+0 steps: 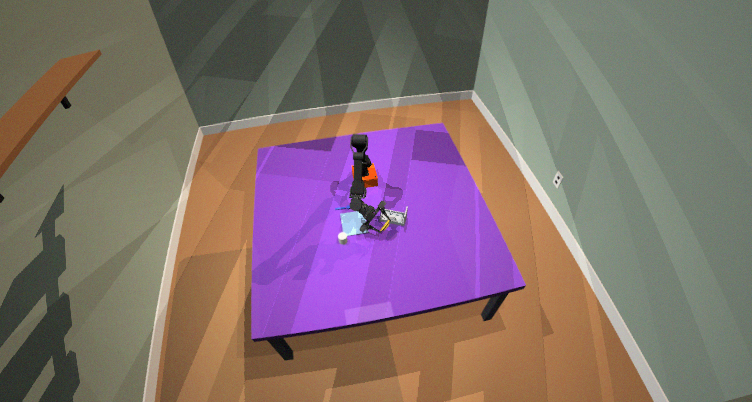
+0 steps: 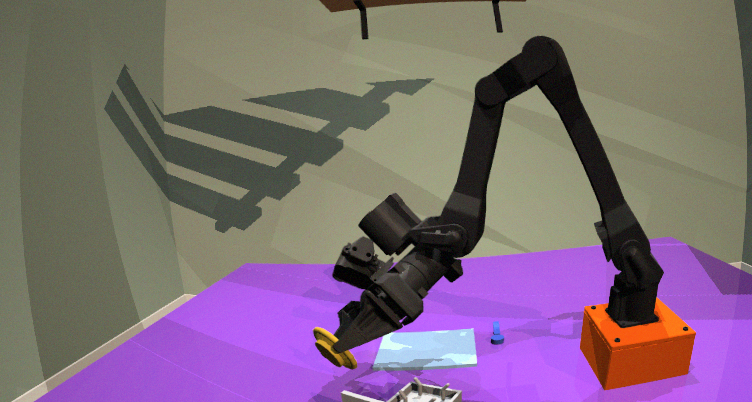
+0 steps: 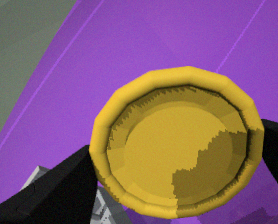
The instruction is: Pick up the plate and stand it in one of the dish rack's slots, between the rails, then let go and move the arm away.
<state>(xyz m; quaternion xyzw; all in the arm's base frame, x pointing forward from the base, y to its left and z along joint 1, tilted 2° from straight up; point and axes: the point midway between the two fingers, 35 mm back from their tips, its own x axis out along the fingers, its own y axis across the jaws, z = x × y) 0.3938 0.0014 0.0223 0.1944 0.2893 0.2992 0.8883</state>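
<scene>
The yellow plate [image 1: 384, 226] [image 2: 328, 346] [image 3: 180, 150] is held in the air, steeply tilted. My gripper [image 1: 383, 223] [image 2: 337, 348] [image 3: 174, 141] is shut on it, with one finger at each side of the rim in the wrist view. The grey-white dish rack [image 1: 398, 217] [image 2: 441, 395] [image 3: 104, 209] stands on the table beside the plate, which is outside its slots. The rack is cut off at the bottom edge in the exterior view and mostly hidden behind the plate and a finger in the wrist view.
A flat light-blue board [image 1: 350, 223] [image 2: 431, 349] lies beside the rack. An off-white cylinder [image 1: 342, 238] stands by the board's corner. A small blue object [image 1: 343, 208] [image 2: 496, 338] lies between the board and the orange arm base [image 1: 371, 181] [image 2: 637, 354].
</scene>
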